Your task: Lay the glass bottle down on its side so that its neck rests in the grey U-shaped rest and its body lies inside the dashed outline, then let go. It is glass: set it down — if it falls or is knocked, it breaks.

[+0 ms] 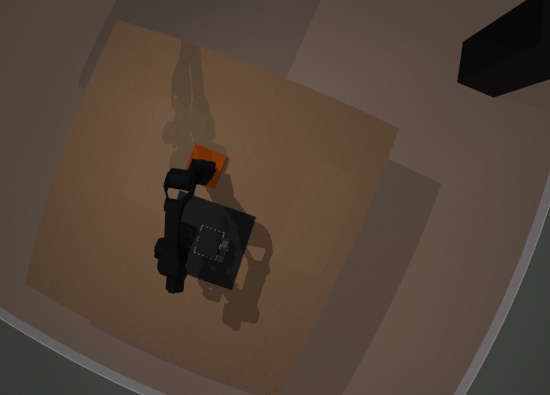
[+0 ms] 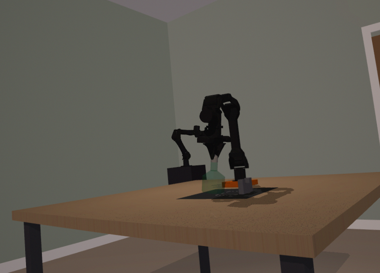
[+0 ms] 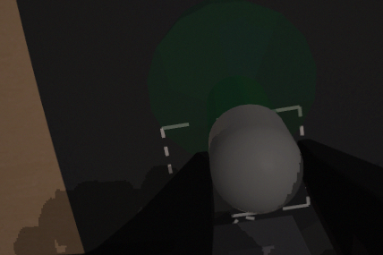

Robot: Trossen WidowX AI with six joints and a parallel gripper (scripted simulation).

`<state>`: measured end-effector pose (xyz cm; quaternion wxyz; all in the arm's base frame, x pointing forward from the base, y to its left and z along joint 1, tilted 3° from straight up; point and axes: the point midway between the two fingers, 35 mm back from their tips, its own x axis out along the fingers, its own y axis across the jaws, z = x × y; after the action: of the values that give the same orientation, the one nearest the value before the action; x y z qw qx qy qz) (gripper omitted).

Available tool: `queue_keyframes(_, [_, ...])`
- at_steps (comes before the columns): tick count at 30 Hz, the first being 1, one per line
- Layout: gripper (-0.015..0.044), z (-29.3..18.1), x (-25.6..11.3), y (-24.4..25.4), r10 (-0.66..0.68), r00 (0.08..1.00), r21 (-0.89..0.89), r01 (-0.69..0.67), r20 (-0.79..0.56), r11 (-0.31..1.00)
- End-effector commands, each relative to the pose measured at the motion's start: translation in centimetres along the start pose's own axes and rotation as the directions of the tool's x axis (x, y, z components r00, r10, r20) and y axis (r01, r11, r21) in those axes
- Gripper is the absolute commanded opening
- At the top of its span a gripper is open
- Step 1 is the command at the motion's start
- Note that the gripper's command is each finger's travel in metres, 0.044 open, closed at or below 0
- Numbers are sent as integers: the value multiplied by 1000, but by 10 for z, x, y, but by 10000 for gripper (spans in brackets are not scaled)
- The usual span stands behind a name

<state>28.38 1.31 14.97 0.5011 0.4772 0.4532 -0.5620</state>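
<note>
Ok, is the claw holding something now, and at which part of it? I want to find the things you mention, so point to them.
The claw (image 2: 214, 158) (image 3: 253, 157) grips the upright green glass bottle (image 2: 213, 181) (image 3: 233, 43) by the pale cap-like top of its neck.

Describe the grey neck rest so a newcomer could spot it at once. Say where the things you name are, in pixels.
On the wooden table (image 1: 311, 138) (image 2: 152, 219), find the flat black mat (image 1: 243, 234) (image 2: 193, 196) (image 3: 89, 59). The rest (image 1: 223, 251) (image 2: 245, 186) stands on it at one edge of the dashed outline. It is a small grey block notched on top, unlike the taller see-through green bottle (image 2: 214, 180) (image 3: 233, 46) or the flat orange plate (image 1: 221, 161) (image 2: 229, 184).
</note>
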Motion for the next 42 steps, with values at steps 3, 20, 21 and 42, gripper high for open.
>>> queue_keyframes(3, [125, -11, -3, 0, 0, 1000, -2, 0, -6, 1000])
queue_keyframes(20, [125, -21, -5, -1, -3, 999, 12, 2, 39, 1000])
queue_keyframes(21, [125, -22, -5, -1, -3, 999, 13, 2, 41, 1000])
queue_keyframes(42, [125, -36, -6, -1, -5, 995, 29, 2, 96, 1000])
